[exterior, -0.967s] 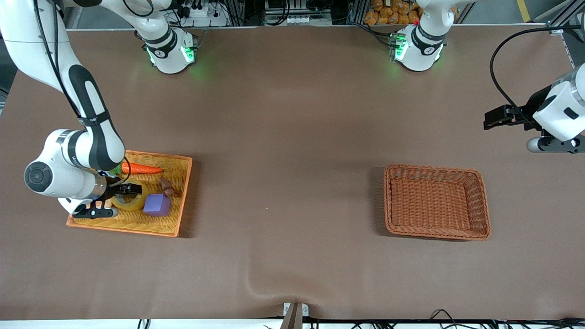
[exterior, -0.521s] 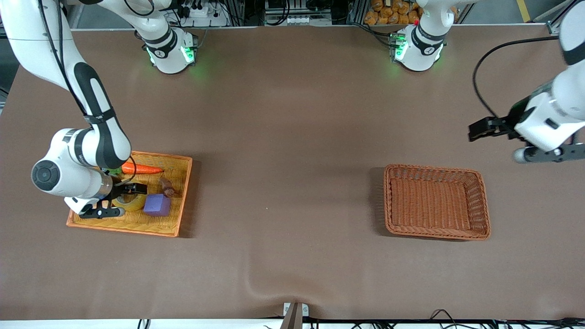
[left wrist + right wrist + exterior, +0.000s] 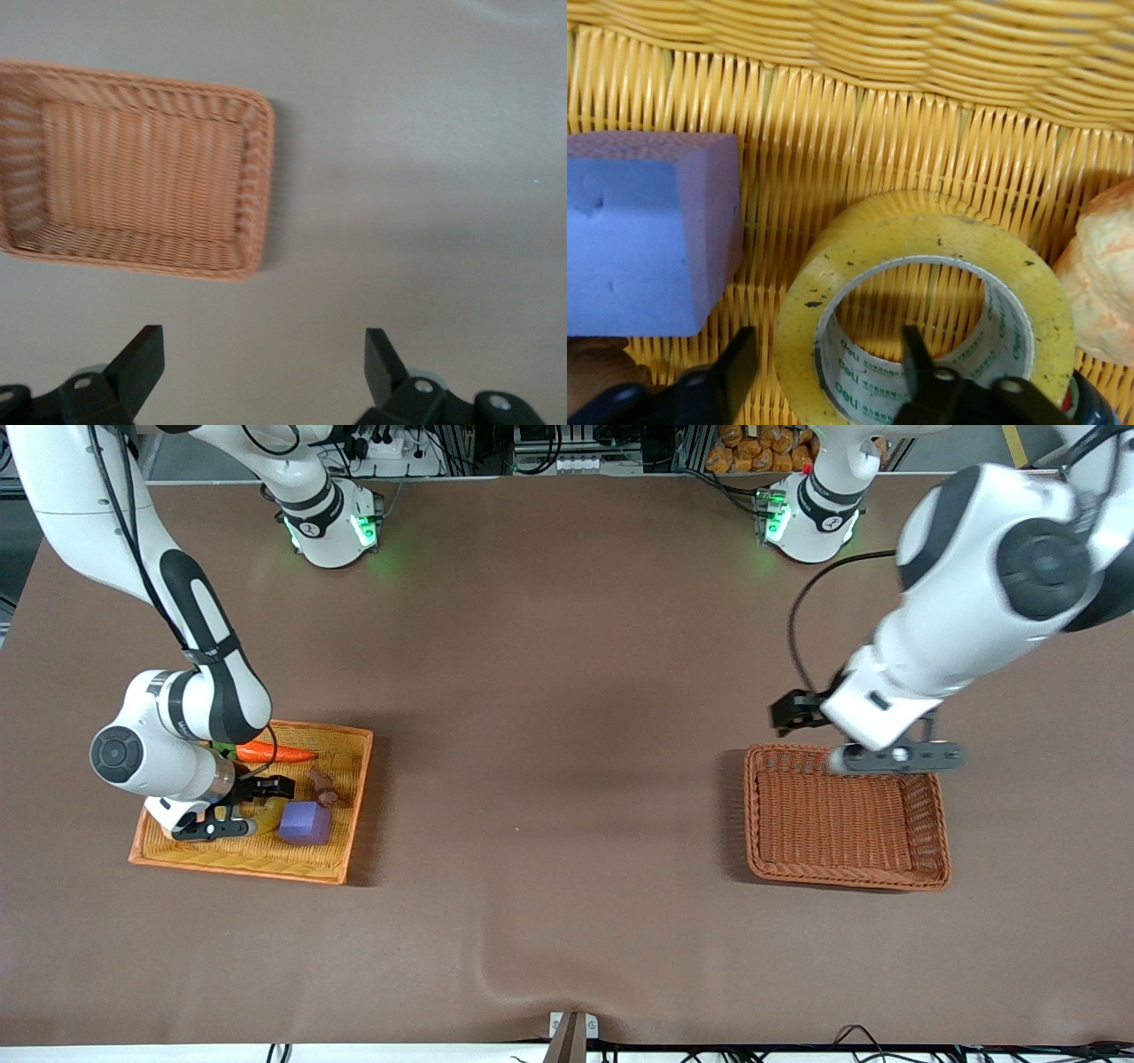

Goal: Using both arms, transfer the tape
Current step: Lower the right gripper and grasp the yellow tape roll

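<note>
Right wrist view: right gripper (image 3: 824, 376) fingers apart, straddling tape (image 3: 926, 297) wall; left gripper (image 3: 261, 372) apart.

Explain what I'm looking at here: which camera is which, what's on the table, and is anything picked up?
These are two white robot arms at a brown table. The wide picture comes from a high camera facing them; the other two come from cameras on each arm's wrist.

The yellow tray holds the tape, a purple cube, a carrot and a tan toy. A brown basket holds nothing.

The right pincer is down in the tray, one finger inside the tape's hole and one outside, not yet clamped, so nothing is lifted. The left pincer hangs open over bare table beside the basket.
</note>
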Controlling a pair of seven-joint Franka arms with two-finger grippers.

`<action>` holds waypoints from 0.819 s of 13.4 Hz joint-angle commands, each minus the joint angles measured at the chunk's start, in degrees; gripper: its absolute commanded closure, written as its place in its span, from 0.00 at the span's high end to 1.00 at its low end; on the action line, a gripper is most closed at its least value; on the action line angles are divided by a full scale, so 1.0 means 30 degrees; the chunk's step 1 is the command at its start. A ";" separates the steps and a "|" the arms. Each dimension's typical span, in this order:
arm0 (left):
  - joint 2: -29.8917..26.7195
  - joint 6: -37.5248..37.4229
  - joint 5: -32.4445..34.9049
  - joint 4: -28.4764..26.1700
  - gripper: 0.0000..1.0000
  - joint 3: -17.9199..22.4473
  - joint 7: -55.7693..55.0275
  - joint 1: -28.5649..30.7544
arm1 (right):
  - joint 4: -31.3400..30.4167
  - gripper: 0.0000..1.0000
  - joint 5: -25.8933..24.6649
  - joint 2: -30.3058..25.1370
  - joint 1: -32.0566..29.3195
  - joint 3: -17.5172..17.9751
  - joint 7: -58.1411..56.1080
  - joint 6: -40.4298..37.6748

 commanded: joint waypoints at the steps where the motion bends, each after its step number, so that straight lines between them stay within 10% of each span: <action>1: 0.1124 0.0063 -0.0079 0.0767 1.00 0.0069 -0.1598 -0.1575 | -0.0880 0.00 0.0139 -0.1075 0.0029 -0.0008 -0.0327 0.0265; 11: 0.2856 0.3051 0.0069 0.0708 1.00 0.0157 -0.5733 -0.4100 | -0.0647 0.00 0.0168 -0.5760 0.0961 0.0138 -0.1618 -0.2543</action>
